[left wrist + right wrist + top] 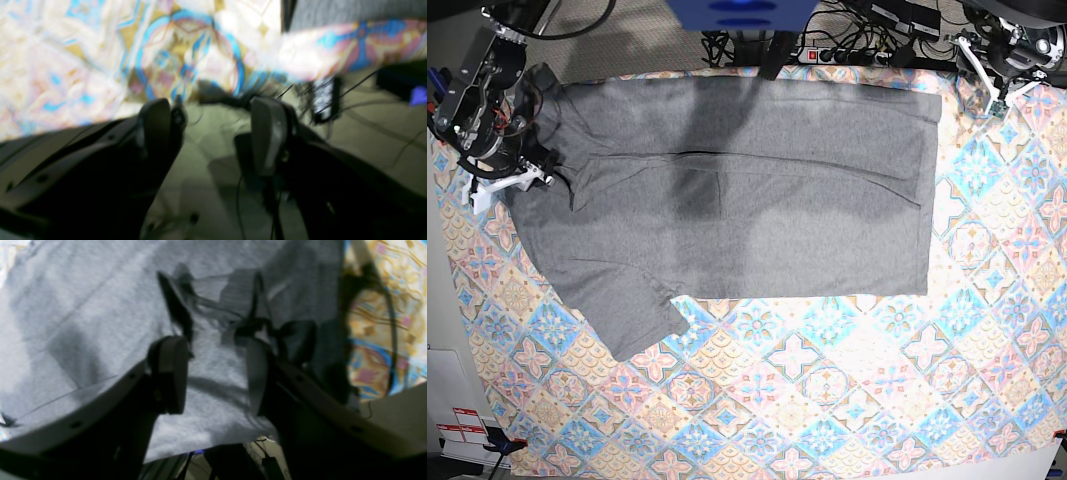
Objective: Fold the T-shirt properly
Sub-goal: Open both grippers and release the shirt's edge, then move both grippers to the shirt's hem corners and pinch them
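Across the far half of the tile-patterned tablecloth surface [847, 390] lies the heather-grey cotton T-shirt [757, 200], partly folded. Right gripper [213, 373] hovers over its collar end, jaws apart, empty; left gripper [213, 133] likewise, off the far corner. A shallow pinch may drag one layer, skewing the fold.

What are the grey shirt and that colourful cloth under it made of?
The shirt looks like soft knit cotton or a blend: matte heather grey with fine flecks, creases and limp folds. The cloth has a printed tile pattern and lies flat. It gives bright glare in places, so it may be coated or vinyl, but woven fabric cannot be ruled out.
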